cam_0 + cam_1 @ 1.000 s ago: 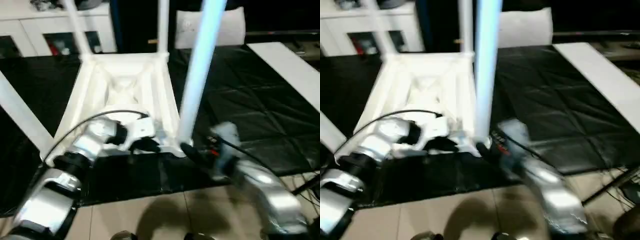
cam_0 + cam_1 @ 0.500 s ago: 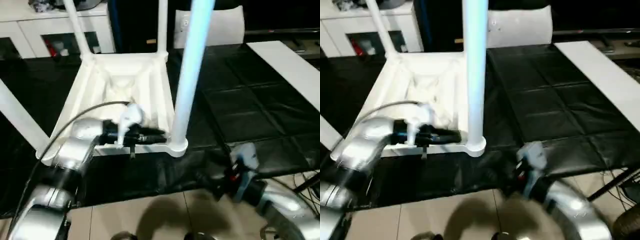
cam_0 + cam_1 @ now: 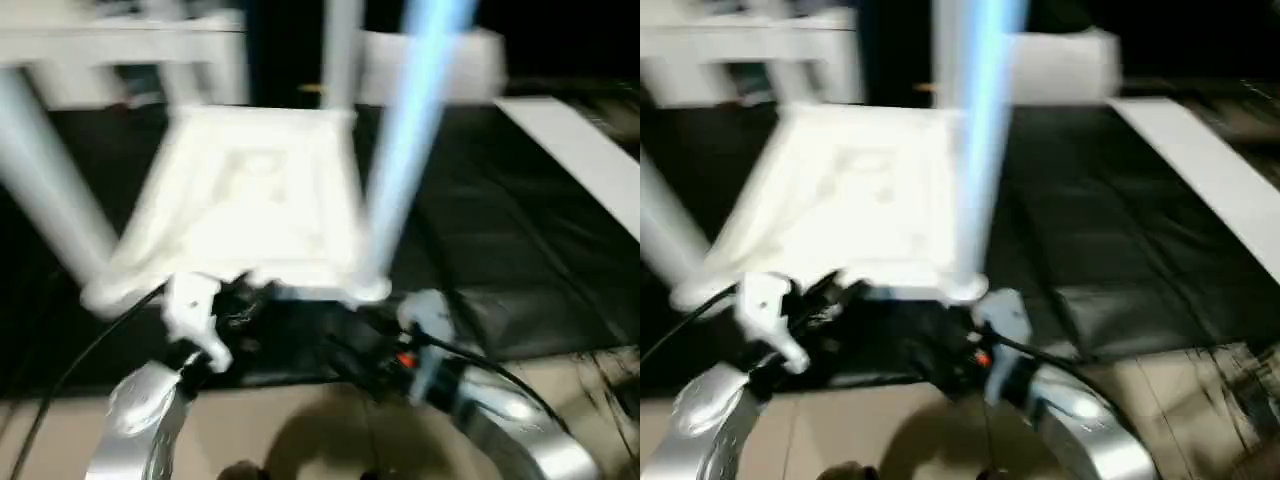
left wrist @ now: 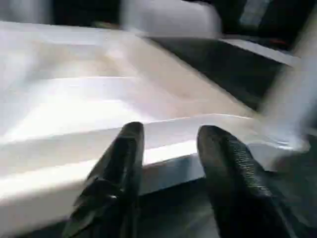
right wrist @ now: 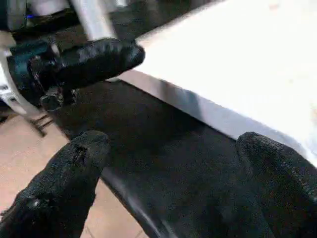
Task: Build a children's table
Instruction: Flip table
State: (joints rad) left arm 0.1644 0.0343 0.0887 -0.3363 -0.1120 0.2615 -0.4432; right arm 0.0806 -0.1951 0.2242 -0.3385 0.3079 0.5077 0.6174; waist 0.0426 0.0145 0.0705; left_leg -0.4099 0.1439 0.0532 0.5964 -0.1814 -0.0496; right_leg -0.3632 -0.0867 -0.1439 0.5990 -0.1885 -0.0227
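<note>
Four legs (image 3: pixel 412 150) are being seen standing up from the upturned tabletop (image 3: pixel 250 200), which is lying on the black mat (image 3: pixel 500 240) (heavy blur). Left gripper (image 4: pixel 166 163) is being held just before the tabletop's near rim, fingers apart, nothing gripped. Right gripper (image 5: pixel 168 168) is being held wide open over the mat, empty, beside the near-right leg's socket.

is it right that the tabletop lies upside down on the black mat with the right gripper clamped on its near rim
Not quite. The tabletop does lie upside down on the black mat, but the right gripper is open and holds nothing, short of the rim, as the right wrist view shows.
</note>
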